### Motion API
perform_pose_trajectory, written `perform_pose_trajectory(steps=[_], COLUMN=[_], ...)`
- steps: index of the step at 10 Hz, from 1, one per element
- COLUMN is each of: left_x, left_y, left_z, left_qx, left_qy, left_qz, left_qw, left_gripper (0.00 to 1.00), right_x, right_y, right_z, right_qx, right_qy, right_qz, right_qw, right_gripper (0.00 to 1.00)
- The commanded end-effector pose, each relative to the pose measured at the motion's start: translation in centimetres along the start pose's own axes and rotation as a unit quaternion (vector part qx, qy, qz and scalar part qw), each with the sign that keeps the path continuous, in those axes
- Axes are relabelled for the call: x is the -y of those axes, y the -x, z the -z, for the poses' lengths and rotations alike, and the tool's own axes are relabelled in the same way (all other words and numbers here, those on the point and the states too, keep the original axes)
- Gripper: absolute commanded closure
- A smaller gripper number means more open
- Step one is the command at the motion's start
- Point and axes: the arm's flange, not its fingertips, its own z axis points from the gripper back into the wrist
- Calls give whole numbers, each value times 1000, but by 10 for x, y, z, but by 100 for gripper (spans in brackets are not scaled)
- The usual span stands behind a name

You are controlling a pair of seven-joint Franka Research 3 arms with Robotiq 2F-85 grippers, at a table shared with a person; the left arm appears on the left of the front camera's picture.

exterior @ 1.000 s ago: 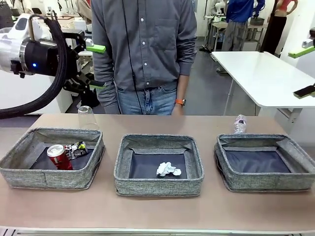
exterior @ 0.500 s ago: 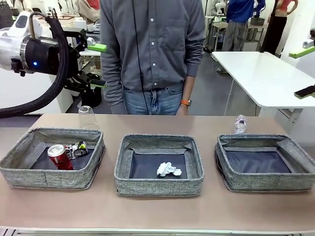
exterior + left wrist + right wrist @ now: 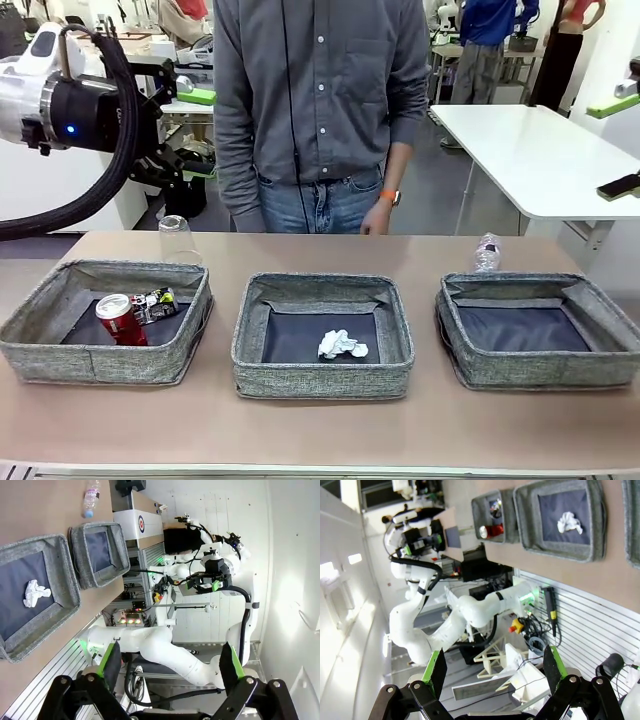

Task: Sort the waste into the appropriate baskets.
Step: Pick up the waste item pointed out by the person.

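Two items sit unsorted on the desk [image 3: 320, 430]: the cup [image 3: 173, 238] upturned behind the left basket [image 3: 90, 362], below the left jaws, the bottle [image 3: 487, 252] behind the right basket [image 3: 540, 370], nearer the right jaws; both pairs gape empty.

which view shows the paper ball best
The front view: the paper ball lies in plain sight on the dark floor of the middle basket, level and unblocked. The left wrist view and right wrist view both show it too, but turned sideways and off toward an edge.
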Motion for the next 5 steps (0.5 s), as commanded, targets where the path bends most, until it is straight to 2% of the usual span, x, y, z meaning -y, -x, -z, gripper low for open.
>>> perform_pose_trajectory(steps=[1,5], left_x=[3,3], left_y=[0,0], left_z=[2,2], left_qx=[7,7], left_qy=[9,9], left_qz=[-8,-8], left_qw=[1000,1000], left_gripper=[0,0], right_x=[-3,-3], right_y=[-2,-2], right_z=[-1,-1], right_qx=[3,3], right_qy=[-6,-6], right_qz=[-7,-7], right_qw=[1000,1000], right_gripper=[0,0])
